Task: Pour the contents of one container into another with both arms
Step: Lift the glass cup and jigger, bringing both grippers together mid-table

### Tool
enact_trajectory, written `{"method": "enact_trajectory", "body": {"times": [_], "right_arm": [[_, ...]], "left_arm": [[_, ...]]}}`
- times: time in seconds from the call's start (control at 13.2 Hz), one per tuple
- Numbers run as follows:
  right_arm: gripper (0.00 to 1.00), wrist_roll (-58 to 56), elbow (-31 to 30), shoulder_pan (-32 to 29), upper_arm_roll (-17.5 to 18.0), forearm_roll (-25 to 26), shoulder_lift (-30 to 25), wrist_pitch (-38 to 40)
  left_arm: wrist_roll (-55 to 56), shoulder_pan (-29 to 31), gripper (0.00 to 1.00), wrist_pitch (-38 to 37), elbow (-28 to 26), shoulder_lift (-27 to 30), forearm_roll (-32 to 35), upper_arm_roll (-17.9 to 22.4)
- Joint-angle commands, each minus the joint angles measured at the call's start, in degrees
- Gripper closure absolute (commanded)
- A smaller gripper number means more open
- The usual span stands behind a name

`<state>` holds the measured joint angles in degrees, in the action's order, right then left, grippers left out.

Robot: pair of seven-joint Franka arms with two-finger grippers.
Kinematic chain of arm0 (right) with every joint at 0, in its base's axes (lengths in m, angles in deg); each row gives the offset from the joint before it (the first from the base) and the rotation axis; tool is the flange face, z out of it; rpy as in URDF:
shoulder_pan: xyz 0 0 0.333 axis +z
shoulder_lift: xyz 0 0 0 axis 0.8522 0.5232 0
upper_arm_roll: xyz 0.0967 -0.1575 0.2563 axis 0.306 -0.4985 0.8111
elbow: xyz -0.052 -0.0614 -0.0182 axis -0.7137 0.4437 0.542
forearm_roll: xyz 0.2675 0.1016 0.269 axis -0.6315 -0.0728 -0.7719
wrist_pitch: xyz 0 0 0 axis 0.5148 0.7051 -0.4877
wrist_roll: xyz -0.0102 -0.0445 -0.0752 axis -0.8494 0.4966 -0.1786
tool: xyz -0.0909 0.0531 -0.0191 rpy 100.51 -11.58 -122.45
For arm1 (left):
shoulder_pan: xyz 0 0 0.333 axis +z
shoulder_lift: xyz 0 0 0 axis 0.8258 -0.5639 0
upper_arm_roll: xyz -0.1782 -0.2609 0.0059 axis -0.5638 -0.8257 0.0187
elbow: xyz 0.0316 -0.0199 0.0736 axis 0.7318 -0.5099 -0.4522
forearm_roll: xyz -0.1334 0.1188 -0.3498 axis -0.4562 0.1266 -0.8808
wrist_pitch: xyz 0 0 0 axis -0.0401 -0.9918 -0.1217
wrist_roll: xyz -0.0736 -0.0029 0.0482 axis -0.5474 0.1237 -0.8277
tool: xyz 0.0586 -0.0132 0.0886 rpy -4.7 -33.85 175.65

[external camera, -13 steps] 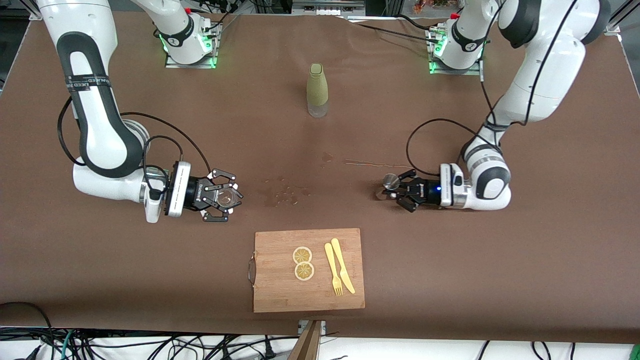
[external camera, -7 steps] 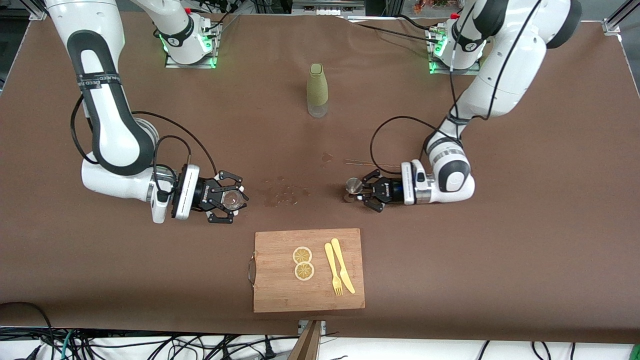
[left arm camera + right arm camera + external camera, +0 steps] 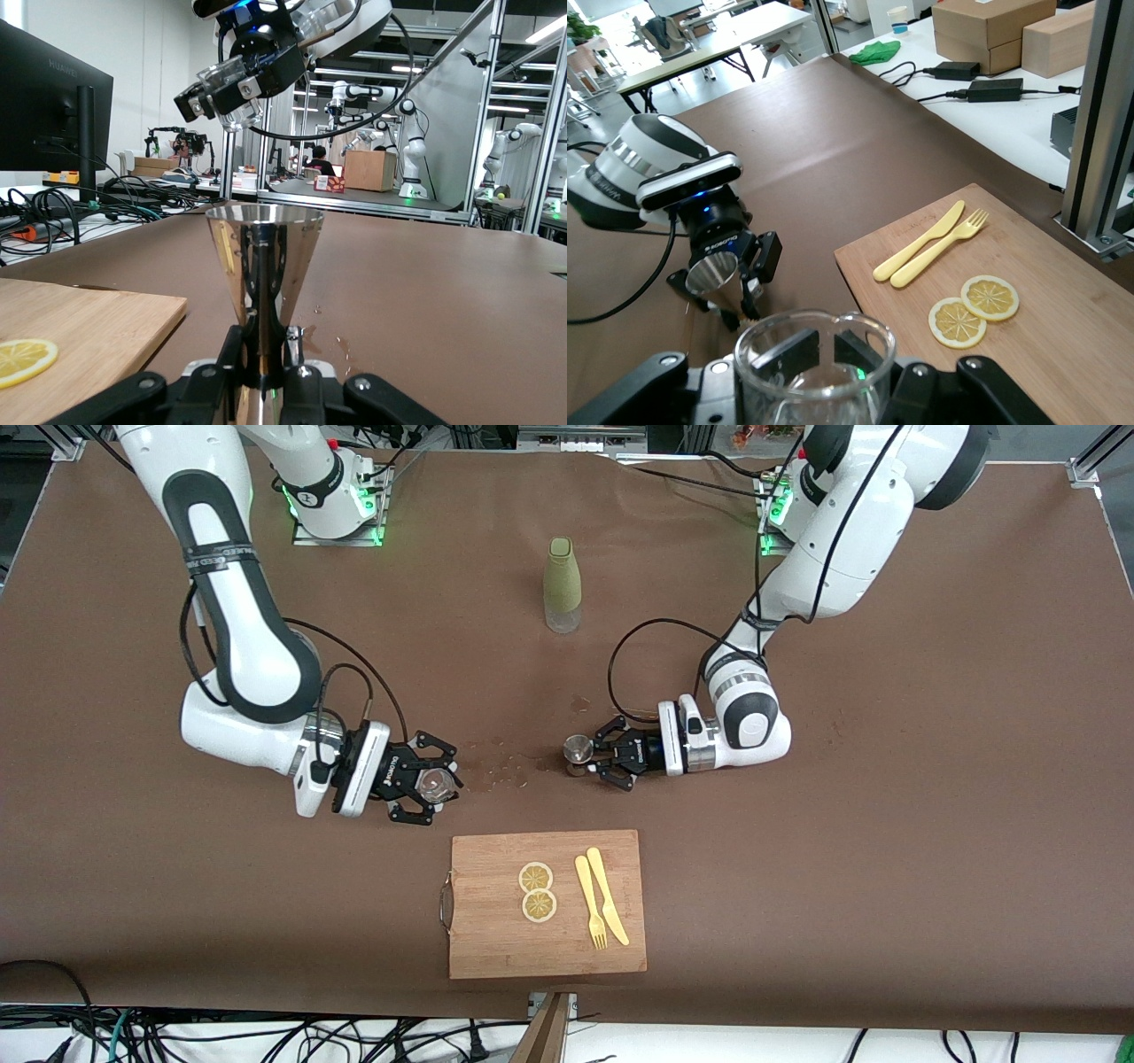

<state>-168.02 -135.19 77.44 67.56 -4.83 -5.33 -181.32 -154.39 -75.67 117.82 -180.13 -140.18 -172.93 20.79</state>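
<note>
My left gripper is shut on a shiny metal jigger, held upright low over the middle of the table. In the left wrist view the jigger stands between the fingers of the left gripper. My right gripper is shut on a clear glass beaker over the table by the wet patch. The beaker fills the near part of the right wrist view, in the right gripper. A short gap separates the two vessels.
A green bottle stands upright toward the robots' bases. A wooden cutting board with two lemon slices and a yellow fork and knife lies nearer the front camera than both grippers.
Both arms have swung in toward the table's middle with their vessels: the left with the jigger, the right with the beaker. The gap between them has shrunk.
</note>
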Motion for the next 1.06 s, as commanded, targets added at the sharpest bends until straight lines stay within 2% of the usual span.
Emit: {"method": "enact_trajectory", "body": {"times": [0.0,0.99], "right_arm": [[0.82,2.1,-2.1,4.4,-1.1,0.3,-1.1,-5.4],[0.82,-4.6,-15.5,9.5,-1.0,0.4,-6.3,-8.2]], "left_arm": [[-3.8,-2.5,1.0,2.2,1.6,-1.2,-4.2,0.0],[-3.9,-7.8,1.0,4.4,4.1,-3.2,-10.2,0.0]]}}
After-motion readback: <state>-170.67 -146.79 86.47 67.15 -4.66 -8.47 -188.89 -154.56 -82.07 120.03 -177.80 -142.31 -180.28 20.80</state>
